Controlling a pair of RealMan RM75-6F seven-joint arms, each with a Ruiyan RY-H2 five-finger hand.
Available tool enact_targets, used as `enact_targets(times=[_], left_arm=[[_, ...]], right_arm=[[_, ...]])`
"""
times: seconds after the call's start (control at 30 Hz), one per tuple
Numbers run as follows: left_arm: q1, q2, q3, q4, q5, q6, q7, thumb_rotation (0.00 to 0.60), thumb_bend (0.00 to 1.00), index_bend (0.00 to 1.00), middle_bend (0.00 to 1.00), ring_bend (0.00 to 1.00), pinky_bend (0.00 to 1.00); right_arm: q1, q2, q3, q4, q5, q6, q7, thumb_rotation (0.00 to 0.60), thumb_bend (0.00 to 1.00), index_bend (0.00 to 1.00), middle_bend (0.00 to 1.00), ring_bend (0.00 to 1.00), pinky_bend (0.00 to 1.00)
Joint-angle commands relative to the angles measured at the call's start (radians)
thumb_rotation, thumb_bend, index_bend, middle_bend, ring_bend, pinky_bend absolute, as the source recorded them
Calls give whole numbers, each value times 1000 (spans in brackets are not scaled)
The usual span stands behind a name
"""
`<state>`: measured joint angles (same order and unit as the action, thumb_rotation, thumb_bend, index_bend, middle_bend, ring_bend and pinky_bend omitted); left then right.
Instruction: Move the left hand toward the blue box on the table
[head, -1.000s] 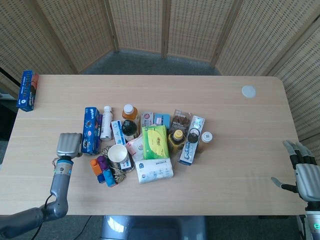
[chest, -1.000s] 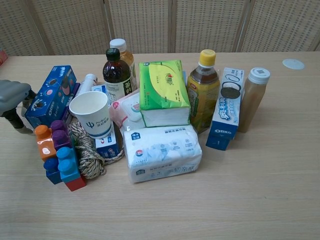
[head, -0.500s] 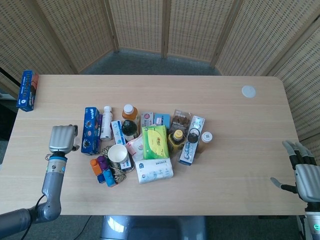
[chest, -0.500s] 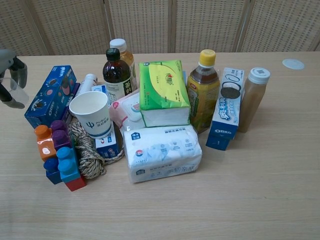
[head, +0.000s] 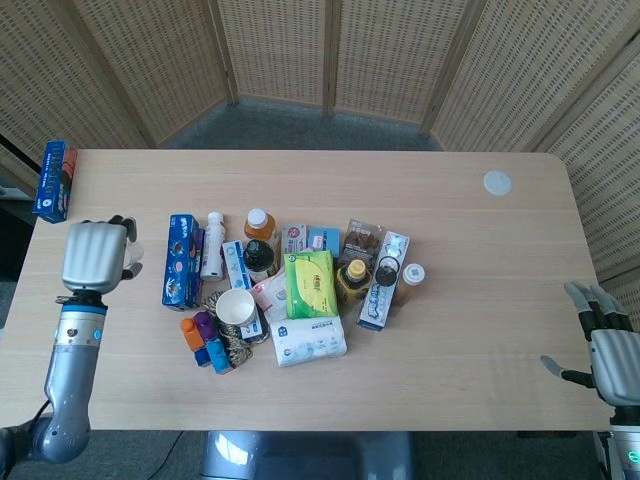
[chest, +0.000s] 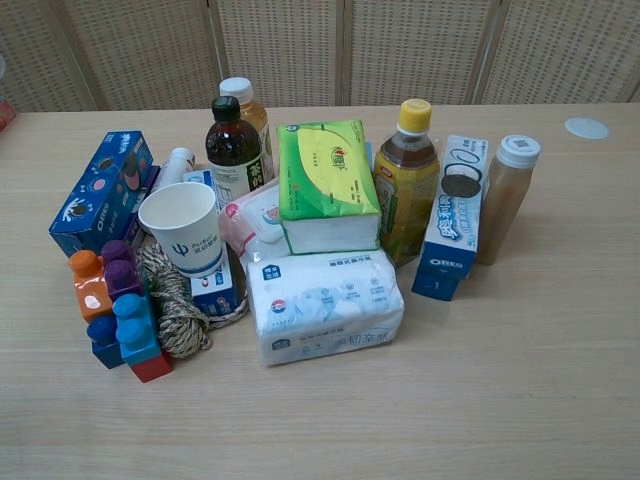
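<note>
A blue box (head: 54, 180) stands on the table's far left edge, and only its red end (chest: 4, 111) shows in the chest view. A second blue box (head: 181, 260) of biscuits lies at the left of the central pile, also seen as the blue biscuit box (chest: 100, 192). My left hand (head: 95, 255) hovers above the table between the two boxes, back to the camera, holding a clear plastic cup, touching neither. It is out of the chest view. My right hand (head: 605, 345) rests off the table's right front corner, fingers spread and empty.
The pile holds a paper cup (head: 236, 306), bottles (head: 260, 228), a green tissue pack (head: 311, 284), a white tissue pack (head: 308, 340), rope and toy blocks (head: 203, 338). A white lid (head: 497, 182) lies at the far right. Wicker screens stand behind the table.
My left hand has risen and moved left and away from the front edge, from beside the biscuit box toward the far-left box; it has left the chest view. The right hand has not moved.
</note>
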<state>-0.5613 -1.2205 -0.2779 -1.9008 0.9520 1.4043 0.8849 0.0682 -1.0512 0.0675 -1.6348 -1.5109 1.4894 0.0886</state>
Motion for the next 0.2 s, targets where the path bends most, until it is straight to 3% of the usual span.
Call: enact_targets(times=[0.03, 0.2], left_arm=[[-4, 34, -17, -36, -8, 20, 17, 600, 0, 639, 642, 700, 653], [-12, 55, -20, -59, -20, 27, 21, 600, 0, 640, 643, 699, 652]], right_arm=[[0, -1, 0, 0, 0, -1, -1, 600, 0, 0, 0, 0, 0], [2, -2, 0, 0, 1, -4, -5, 600, 0, 0, 0, 0, 0]])
